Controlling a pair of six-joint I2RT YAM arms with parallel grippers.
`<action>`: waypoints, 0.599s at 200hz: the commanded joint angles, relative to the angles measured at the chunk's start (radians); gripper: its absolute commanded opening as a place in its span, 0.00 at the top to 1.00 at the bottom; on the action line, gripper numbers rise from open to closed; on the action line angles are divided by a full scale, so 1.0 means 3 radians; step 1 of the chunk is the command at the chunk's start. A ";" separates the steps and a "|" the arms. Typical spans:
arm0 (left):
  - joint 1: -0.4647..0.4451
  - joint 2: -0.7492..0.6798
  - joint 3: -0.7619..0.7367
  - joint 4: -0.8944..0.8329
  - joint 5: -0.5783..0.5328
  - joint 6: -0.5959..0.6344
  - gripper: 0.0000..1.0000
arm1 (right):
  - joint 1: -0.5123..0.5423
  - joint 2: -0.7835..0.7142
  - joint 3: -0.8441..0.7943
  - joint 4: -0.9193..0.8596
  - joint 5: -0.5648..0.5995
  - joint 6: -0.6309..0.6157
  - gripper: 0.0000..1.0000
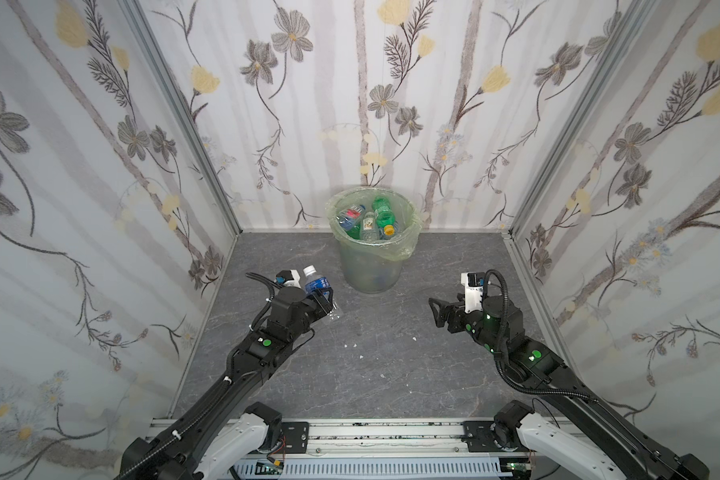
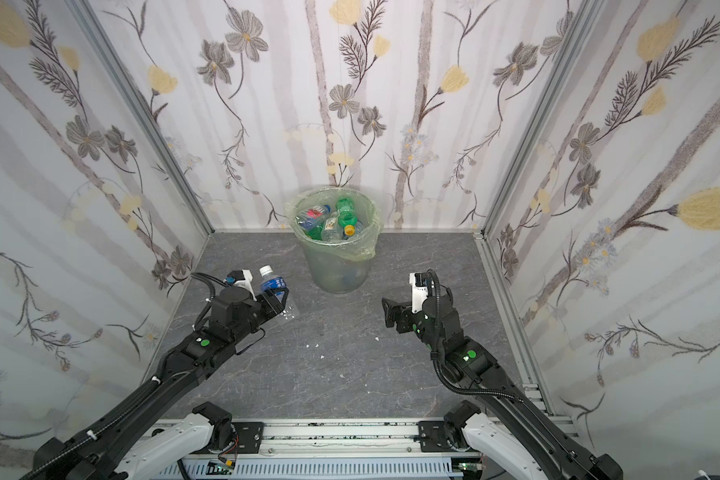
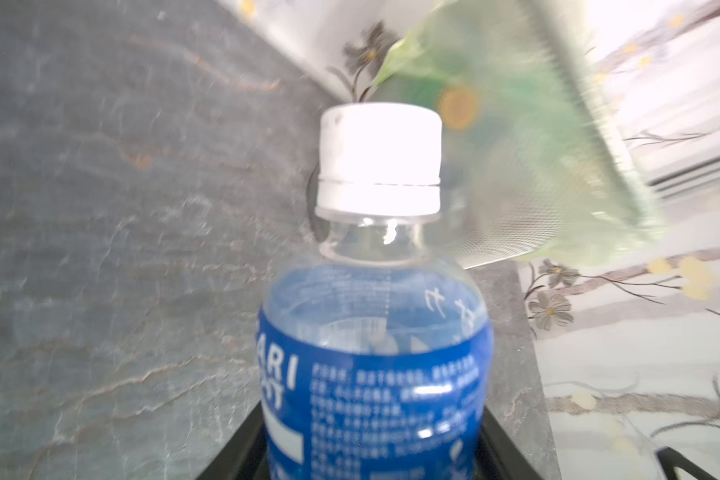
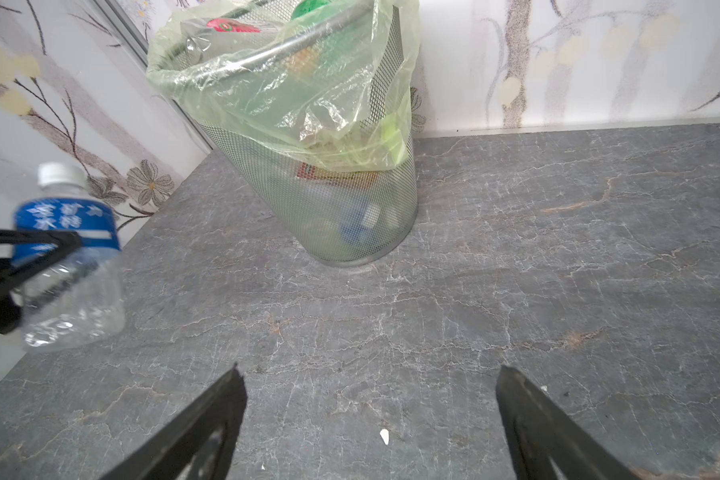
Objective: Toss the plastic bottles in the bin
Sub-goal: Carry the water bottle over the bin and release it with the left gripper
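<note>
A clear plastic bottle (image 1: 314,286) (image 2: 272,284) (image 3: 375,353) (image 4: 67,257) with a blue label and white cap sits between the fingers of my left gripper (image 1: 323,297) (image 2: 278,298) (image 3: 373,419), which is shut on its middle, left of the bin and tilted cap-up. The bin (image 1: 371,270) (image 2: 341,270) (image 4: 329,208) (image 3: 537,166) is a round mesh bucket lined with a green bag, standing at the back wall. Several plastic bottles lie inside, among them a green one (image 1: 381,212) with a yellow cap. My right gripper (image 1: 435,311) (image 2: 385,311) (image 4: 368,374) hangs open and empty, right of the bin.
The grey marbled floor (image 1: 383,374) carries small white crumbs (image 1: 352,345) (image 4: 384,436). Floral-papered walls (image 1: 100,208) close in the left, back and right. A metal rail (image 1: 371,432) with both arm bases runs along the front edge.
</note>
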 commanded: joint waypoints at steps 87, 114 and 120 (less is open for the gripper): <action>-0.0002 0.1815 0.2929 -0.0003 0.0472 0.0888 0.43 | -0.0003 -0.0242 -0.0048 0.0004 0.0224 0.0053 0.06; -0.0001 0.2850 0.4154 -0.0793 0.0430 0.0841 0.09 | -0.0002 -0.0322 -0.0050 -0.0048 0.0209 0.0099 0.06; 0.0002 0.2975 0.4323 -0.0950 0.0416 0.0853 0.08 | -0.0003 -0.0341 -0.0045 -0.0065 0.0205 0.0109 0.06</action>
